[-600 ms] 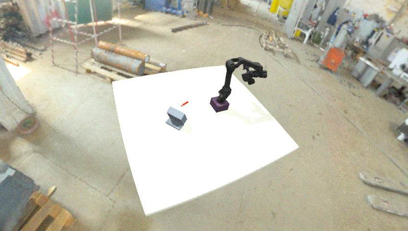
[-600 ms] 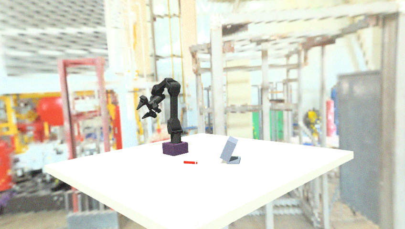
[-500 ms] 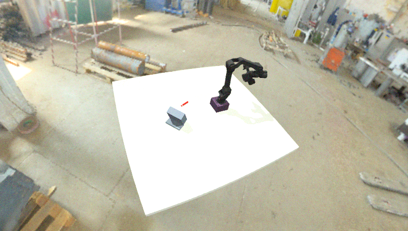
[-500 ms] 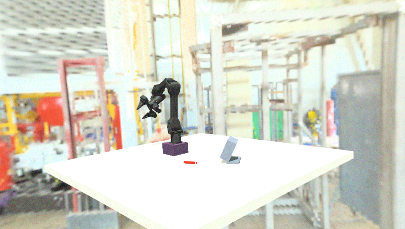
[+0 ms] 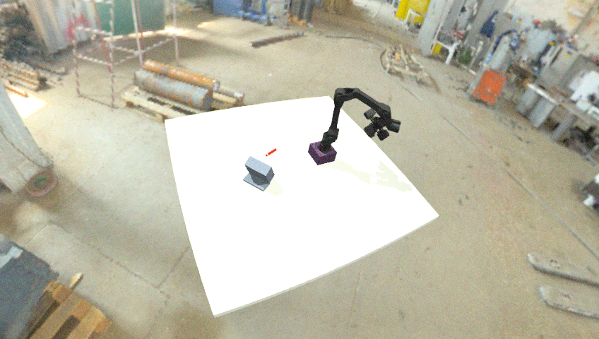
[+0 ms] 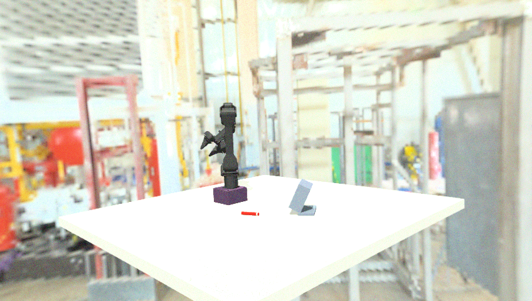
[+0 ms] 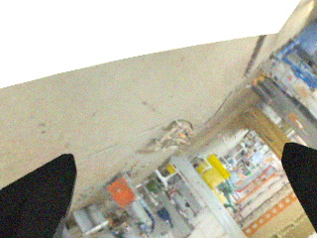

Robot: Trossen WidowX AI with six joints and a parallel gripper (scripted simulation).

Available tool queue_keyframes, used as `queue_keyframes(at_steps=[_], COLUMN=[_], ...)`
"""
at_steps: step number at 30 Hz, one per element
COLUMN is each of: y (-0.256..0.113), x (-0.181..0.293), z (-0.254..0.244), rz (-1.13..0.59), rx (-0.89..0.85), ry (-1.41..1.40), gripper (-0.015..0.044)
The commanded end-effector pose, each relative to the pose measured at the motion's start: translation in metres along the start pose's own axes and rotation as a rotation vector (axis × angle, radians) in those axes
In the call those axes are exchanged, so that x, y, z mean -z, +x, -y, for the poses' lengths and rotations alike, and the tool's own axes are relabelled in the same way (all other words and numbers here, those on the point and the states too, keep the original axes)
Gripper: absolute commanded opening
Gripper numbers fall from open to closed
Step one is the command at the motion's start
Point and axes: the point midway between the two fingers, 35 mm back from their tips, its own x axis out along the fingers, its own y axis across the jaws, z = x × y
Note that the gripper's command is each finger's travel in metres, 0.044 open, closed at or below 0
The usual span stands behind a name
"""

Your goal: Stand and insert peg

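The red peg (image 5: 271,152) (image 6: 249,213) lies on its side on the white table (image 5: 302,247) (image 6: 224,246). Its white band is at the end nearer the panel. The blue-grey sloped panel (image 5: 259,167) (image 6: 300,195) stands beside the peg, leaning over its flat foot. Its hole does not show in any view. My gripper (image 6: 207,152) (image 7: 182,159) is open and empty, raised high and far from the peg and the panel, on the other side of the arm's base. The wrist view shows neither peg nor panel.
The purple base block (image 5: 322,153) (image 6: 230,195) carries the black arm and stands a short way from the peg. The table's edge crosses the upper part of the wrist view, with the workshop floor and shelving beyond it.
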Motion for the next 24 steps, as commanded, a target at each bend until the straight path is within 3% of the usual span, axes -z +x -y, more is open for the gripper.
queue_keyframes(at_steps=[1,12,24], y=[-0.021,-0.108,-0.196], x=[-0.011,-0.081,-0.197], z=[-0.029,-0.109,-0.134], rz=[-0.027,-0.019,0.118], rx=[-0.093,-0.414,-0.691], ry=[-0.052,-0.198,-0.255], gripper=[0.044,0.044,0.044])
